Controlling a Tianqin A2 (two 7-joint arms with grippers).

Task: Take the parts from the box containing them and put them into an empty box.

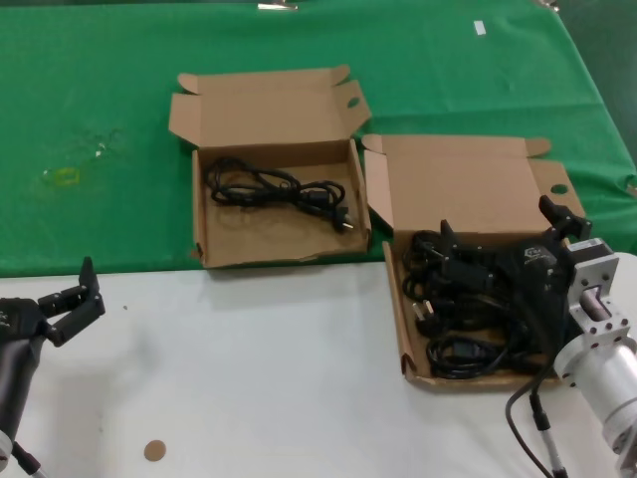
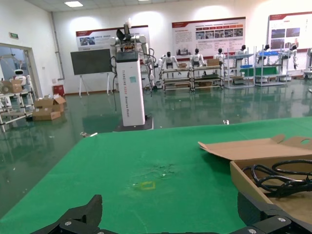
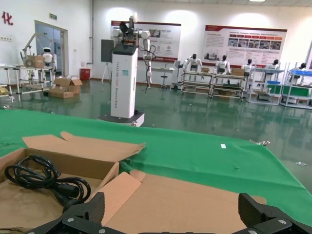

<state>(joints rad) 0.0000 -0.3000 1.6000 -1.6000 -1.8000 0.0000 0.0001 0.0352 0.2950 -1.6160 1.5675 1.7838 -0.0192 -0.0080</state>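
Nearest the robot, the left claw [image 1: 68, 299] hangs with fingers spread wide over the white front strip of the bench [image 1: 269, 388], well apart from both boxes, close to a small brown disc [image 1: 153, 450] on the white surface. The right claw [image 1: 508, 244], also spread wide and holding nothing, sits low over the box containing them [image 1: 396, 299], which lies at the right across the white-green edge; its body carries a small pale mark too fine to read. Beneath it the parts [image 1: 463, 319] form a tangled heap of black cords and plugs. Farther back and to the left, on the green cloth [image 1: 100, 119], the empty box [image 1: 204, 239] in fact holds one coiled cord [image 1: 284, 189]; its lid flap shows an oval hole. In the left wrist view a white pillar [image 2: 129, 87] bears vertical lettering that cannot be made out; wall posters [image 2: 208, 36] behind are likewise illegible.
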